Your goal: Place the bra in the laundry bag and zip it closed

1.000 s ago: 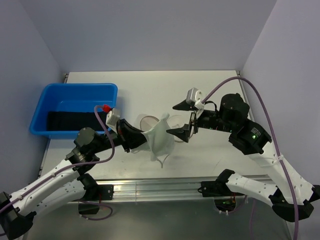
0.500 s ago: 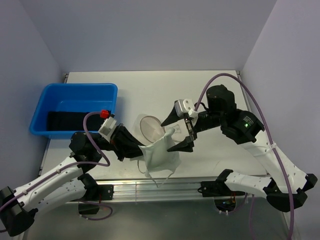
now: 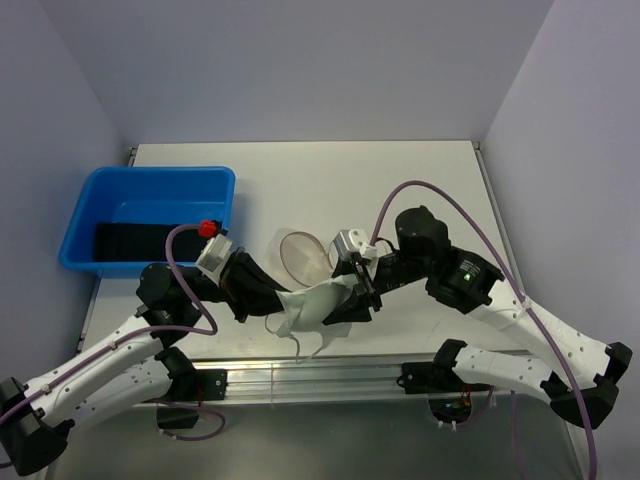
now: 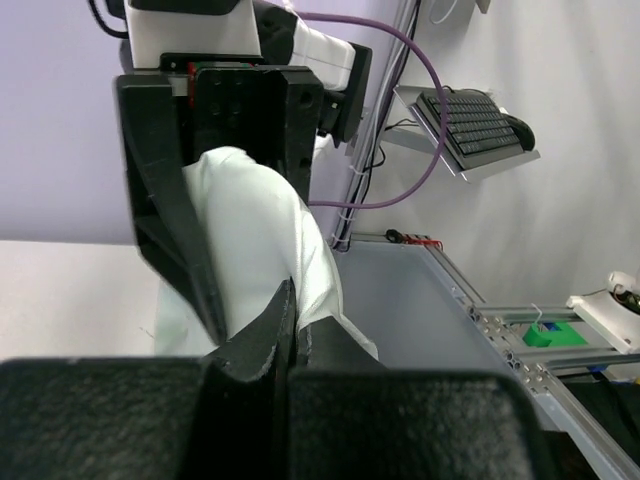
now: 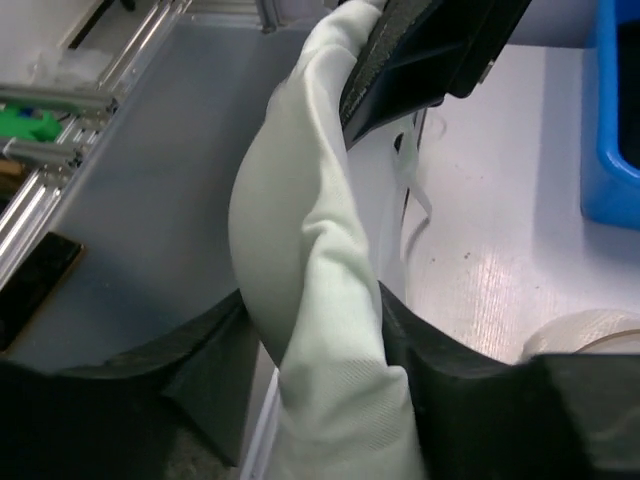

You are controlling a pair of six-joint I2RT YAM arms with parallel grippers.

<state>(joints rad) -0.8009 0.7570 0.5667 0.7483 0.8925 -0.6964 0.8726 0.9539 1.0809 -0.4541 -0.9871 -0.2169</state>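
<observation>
Tub [image 3: 215, 180] sits far left on the table [image 3: 420, 180], blue, with a black cloth [image 3: 135, 240] along its floor; the near wall hides the cloth's front edge. Next right, the left gripper [image 3: 268, 298] is high above the table. From above I cannot see its fingertips, which are buried in fabric. Its own camera settles it: the fingers are pressed together with a pinch of the bra [image 3: 318, 305] between them.

The bra hangs as a pale band between the two grippers, above the table's front strip, with one thin strap drooping toward the rail [image 3: 300, 378]. It is bunched into folds, so I cannot make out how the cups lie. Just behind it the bag [image 3: 298, 255] lies on the table, a round mesh disc with a tan rim, its right side covered by the right wrist. I cannot find the zip pull or tell whether the bag is open.

The right gripper [image 3: 358, 297] comes in from the right at the bra's other end. In its wrist view both fingers are closing on a thick fold, one on each side. That view cuts off the tub at its right edge and shows a pale curve at bottom right, too blurred to name. Off the table, the left wrist view catches a keyboard [image 4: 480, 115] on a shelf.
</observation>
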